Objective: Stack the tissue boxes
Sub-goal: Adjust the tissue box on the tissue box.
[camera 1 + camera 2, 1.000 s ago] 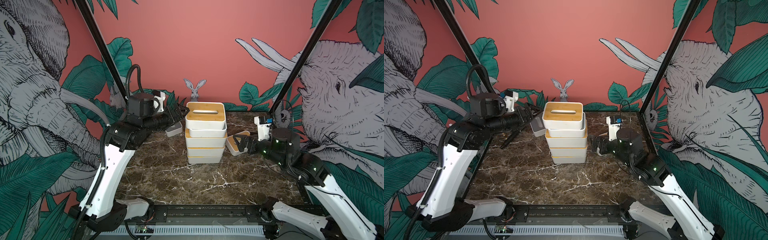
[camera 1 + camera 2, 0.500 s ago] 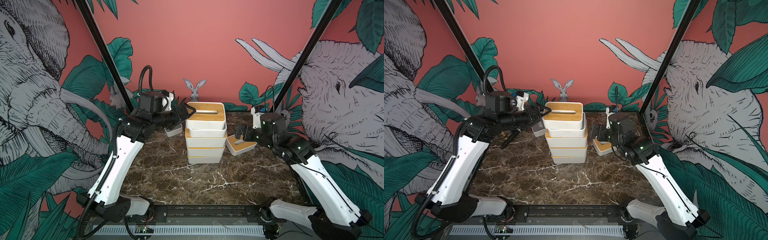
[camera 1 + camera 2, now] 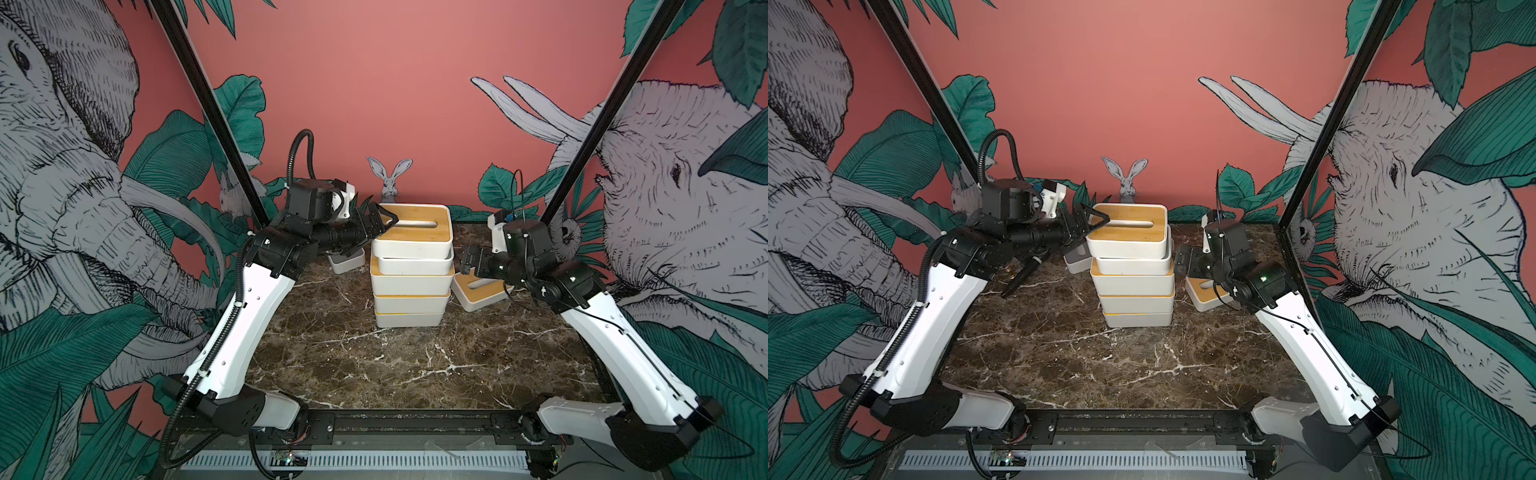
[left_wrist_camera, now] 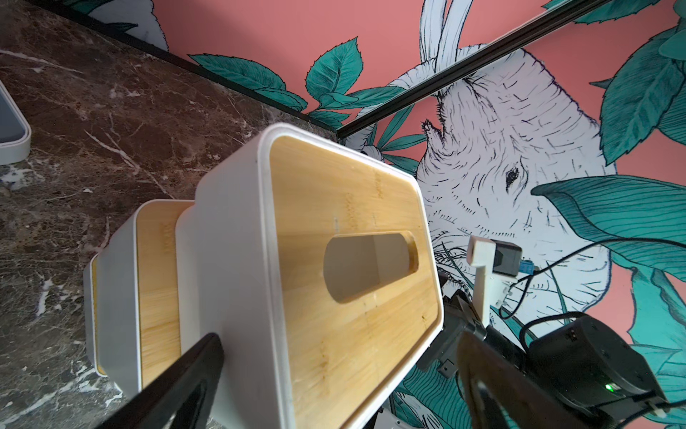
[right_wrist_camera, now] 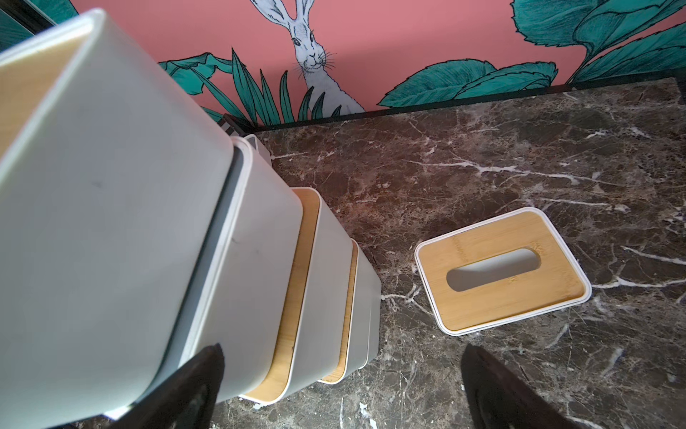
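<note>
In both top views the stack (image 3: 409,286) of 5 tissue boxes stands mid-table. My left gripper (image 3: 380,226) is at the left end of its bamboo-lidded top box (image 3: 411,245), jaws apart. My right gripper (image 3: 467,264), also spread wide and empty, hovers just right of the stack, above the loose bamboo box (image 3: 478,297), which lies on the marble table (image 3: 353,365) skewed to the stack. A grey box (image 3: 347,264) sits behind-left, under the left arm.

Left wrist: the fingers (image 4: 193,371) straddle the top box's short end. I see a gap on 1 side, so I judge there is no grip.

Right wrist: the loose bamboo box (image 5: 501,275) lies ahead and below, its long axis slanting across the jaws. The stack's wall crowds 1 finger (image 5: 200,375). The right arm is nearer, and I judge it needs a wrist turn.
</note>
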`<state>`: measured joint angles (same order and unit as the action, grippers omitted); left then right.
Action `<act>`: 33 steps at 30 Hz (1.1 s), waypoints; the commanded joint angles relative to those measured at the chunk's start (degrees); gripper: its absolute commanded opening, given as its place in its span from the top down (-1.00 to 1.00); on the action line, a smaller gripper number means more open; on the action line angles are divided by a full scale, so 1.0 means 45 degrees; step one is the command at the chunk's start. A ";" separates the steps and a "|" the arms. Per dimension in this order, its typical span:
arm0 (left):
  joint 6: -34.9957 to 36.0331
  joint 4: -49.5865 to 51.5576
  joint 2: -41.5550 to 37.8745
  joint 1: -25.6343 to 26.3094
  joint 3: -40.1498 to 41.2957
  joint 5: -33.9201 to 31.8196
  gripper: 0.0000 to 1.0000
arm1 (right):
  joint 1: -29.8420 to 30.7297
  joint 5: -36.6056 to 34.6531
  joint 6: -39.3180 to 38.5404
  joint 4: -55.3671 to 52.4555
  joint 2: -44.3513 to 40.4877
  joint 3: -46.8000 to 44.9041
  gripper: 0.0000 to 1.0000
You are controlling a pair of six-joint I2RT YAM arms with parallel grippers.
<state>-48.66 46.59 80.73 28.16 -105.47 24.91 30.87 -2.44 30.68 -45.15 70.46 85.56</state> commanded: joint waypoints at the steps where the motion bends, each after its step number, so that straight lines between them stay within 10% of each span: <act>1: -0.0037 -0.0042 0.0114 0.0273 -0.0634 0.0179 -0.99 | -0.0081 0.0216 0.0078 0.0482 -0.0039 0.0208 -0.99; 22: 0.0445 0.0819 -0.0770 -0.0031 -0.1070 -0.1416 -0.98 | -0.0806 0.0170 0.0021 0.0008 -0.0522 0.0385 -0.99; 33: 0.2851 0.1872 -0.4790 -0.0398 0.1442 -0.3871 -0.99 | -0.2581 -0.0601 0.0330 -0.1878 -0.2128 -0.0142 -0.99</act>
<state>-40.60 51.51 65.23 26.50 -104.79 12.84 20.84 -1.98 30.92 -50.43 63.24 86.08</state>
